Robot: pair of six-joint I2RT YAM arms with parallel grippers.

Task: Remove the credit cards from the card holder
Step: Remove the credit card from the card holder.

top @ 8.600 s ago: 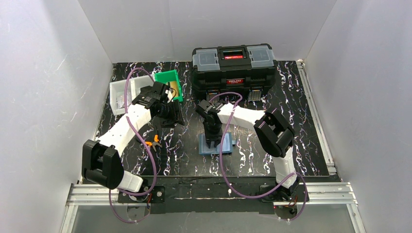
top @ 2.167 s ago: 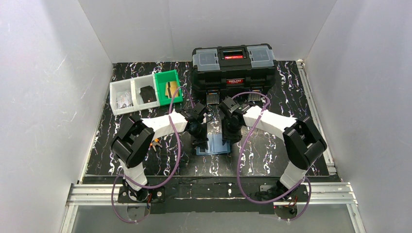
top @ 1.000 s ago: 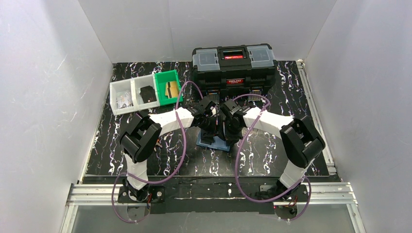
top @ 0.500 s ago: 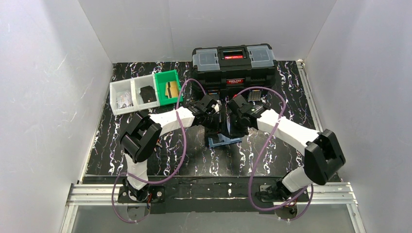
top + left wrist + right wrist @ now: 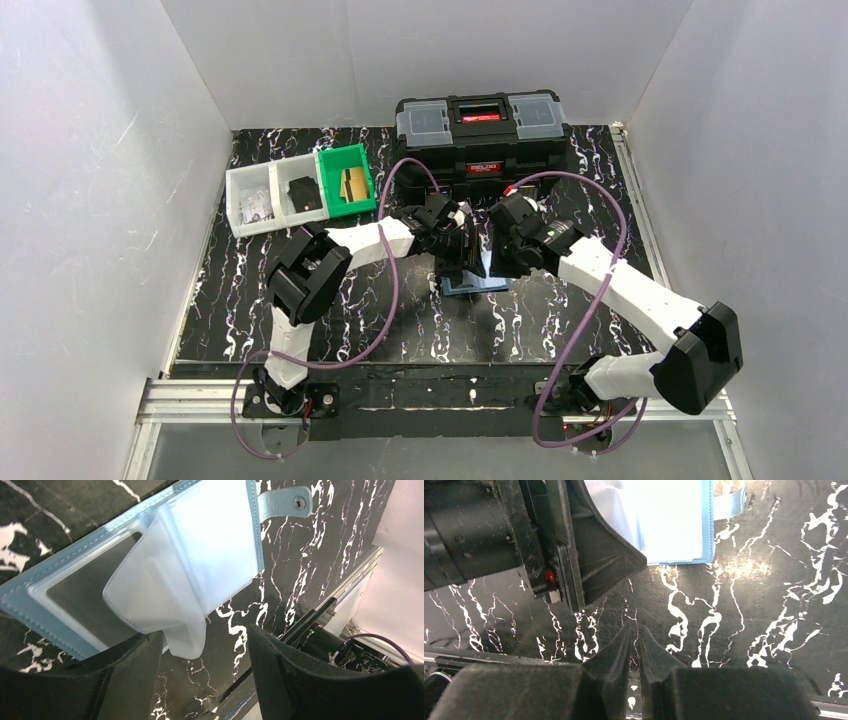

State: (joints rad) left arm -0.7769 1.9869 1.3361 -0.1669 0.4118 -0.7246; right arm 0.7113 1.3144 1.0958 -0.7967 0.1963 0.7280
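The card holder (image 5: pixel 472 284) lies open on the black marbled table, blue-edged, with its snap strap (image 5: pixel 283 501) sticking out. Its pale translucent sleeves (image 5: pixel 165 580) fan upward, and I cannot make out a card in them. My left gripper (image 5: pixel 204 633) is open just above the holder, one sleeve tip hanging between its fingers. My right gripper (image 5: pixel 635 636) is shut on nothing, hovering over bare table beside the holder (image 5: pixel 674 520). An orange-tan credit card (image 5: pixel 351 184) lies in the green bin (image 5: pixel 330 163).
A big black toolbox (image 5: pixel 480 135) stands at the back, close behind both wrists. White bins (image 5: pixel 262 180) with small items sit left of the green bin. The left gripper's finger (image 5: pixel 599 555) crowds the right wrist view.
The card holder has slid right and slightly back. The right arm has swung out to the right, its elbow now low on the right. The left arm followed the holder.
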